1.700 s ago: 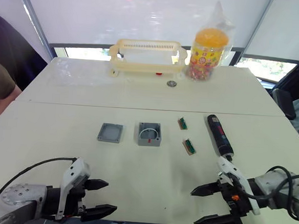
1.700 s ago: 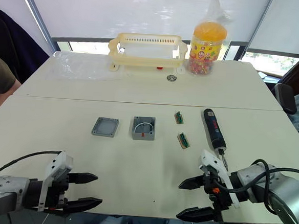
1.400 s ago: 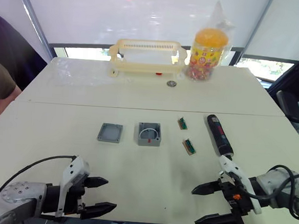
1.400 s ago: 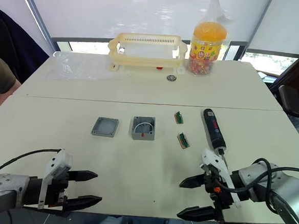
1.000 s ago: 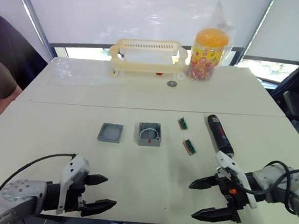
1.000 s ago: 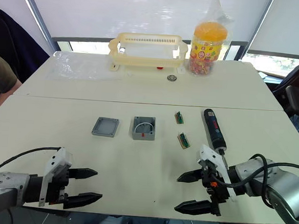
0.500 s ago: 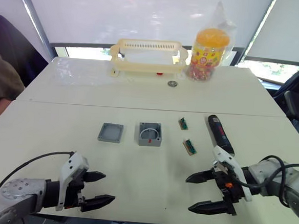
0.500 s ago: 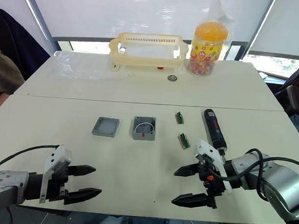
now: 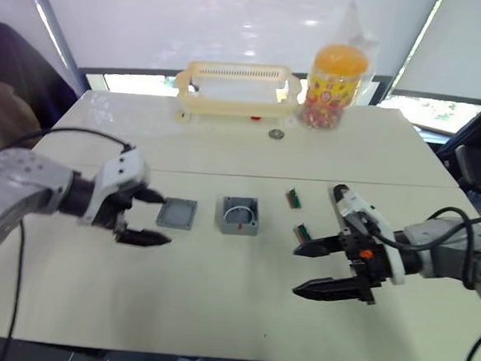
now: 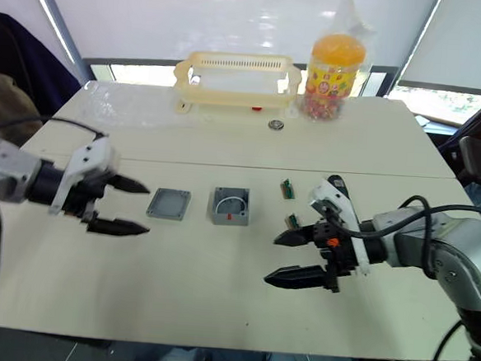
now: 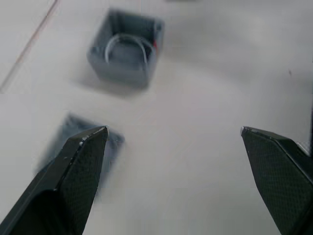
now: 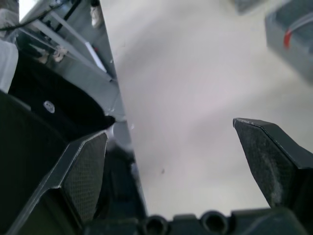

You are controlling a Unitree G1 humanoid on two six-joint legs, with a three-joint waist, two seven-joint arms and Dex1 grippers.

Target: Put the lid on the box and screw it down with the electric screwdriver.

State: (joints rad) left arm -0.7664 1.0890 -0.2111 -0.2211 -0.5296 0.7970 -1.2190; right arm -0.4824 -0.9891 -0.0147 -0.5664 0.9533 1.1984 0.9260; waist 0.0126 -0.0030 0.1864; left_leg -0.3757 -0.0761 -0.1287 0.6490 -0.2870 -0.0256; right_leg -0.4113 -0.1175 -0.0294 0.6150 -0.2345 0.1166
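The flat grey lid (image 9: 177, 213) lies on the white table, left of the deeper hollow grey box (image 9: 240, 216) with a red mark inside. My left gripper (image 9: 163, 219) is open just left of the lid, its fingertips either side of the lid's near-left edge. The left wrist view shows the lid (image 11: 80, 142) partly behind one finger and the box (image 11: 126, 49) beyond. My right gripper (image 9: 295, 272) is open, low over the table right of the box. The electric screwdriver is mostly hidden behind the right wrist; only its dark far end (image 10: 332, 180) peeks out.
Two small green circuit boards (image 9: 294, 199) (image 9: 304, 233) lie between the box and my right gripper. A cream basket (image 9: 239, 85), a candy jar (image 9: 337, 76) and a small round metal piece (image 9: 276, 134) stand at the back. A person's sleeve (image 9: 2, 110) is at far left.
Both arms have moved forward from the table's front edge: the left gripper up to the lid, the right gripper forward and left, now covering the screwdriver. Both stay open.
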